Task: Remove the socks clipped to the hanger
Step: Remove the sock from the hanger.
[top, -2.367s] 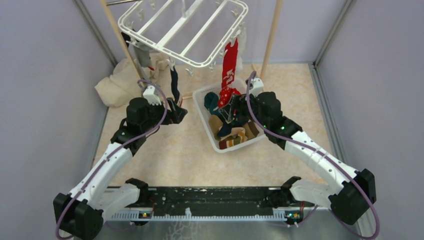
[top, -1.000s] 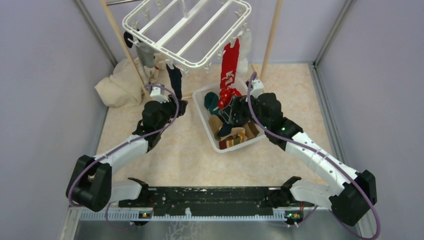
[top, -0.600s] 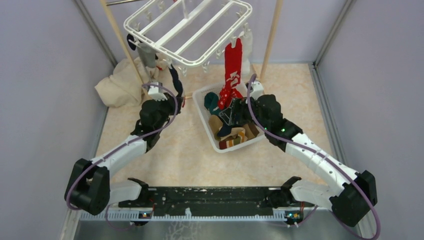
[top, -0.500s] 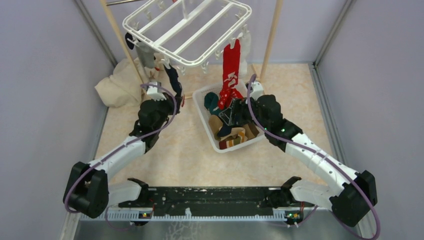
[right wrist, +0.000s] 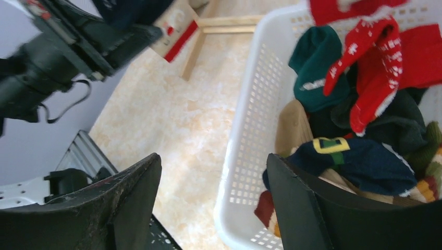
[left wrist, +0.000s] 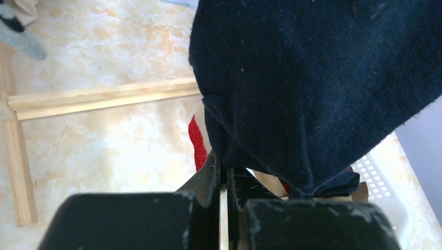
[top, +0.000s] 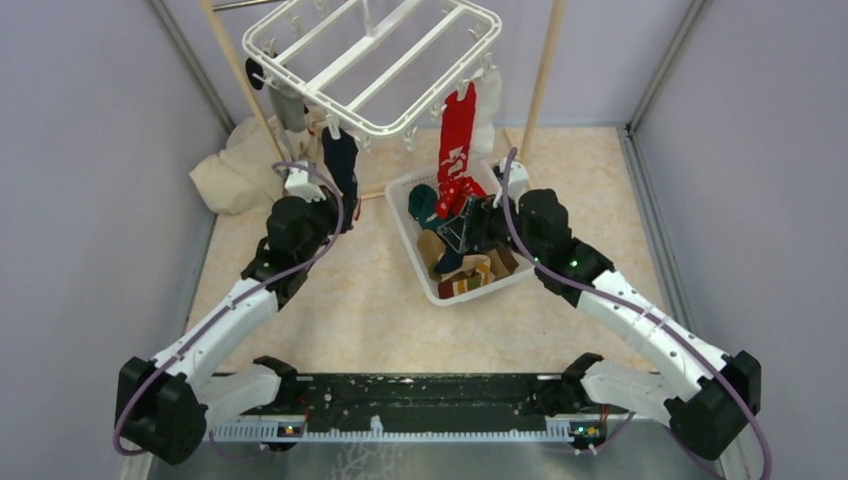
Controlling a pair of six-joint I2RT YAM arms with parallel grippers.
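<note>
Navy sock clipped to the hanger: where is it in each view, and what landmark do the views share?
Top external: navy sock hangs from the hanger's near-left corner, left of the white basket.
Left wrist: fills the upper right, its lower edge in the shut left gripper.
Right wrist: probably the dark fabric at the top-left edge.
Shared landmark: the white basket, in all three.

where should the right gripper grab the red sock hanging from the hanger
Probably best to pinch the red sock low down, near its end by the basket, coming from the near side. It hangs straight from a clip at the right edge of the hanger, its lower part free, and the open right gripper sits just beside it.
</note>
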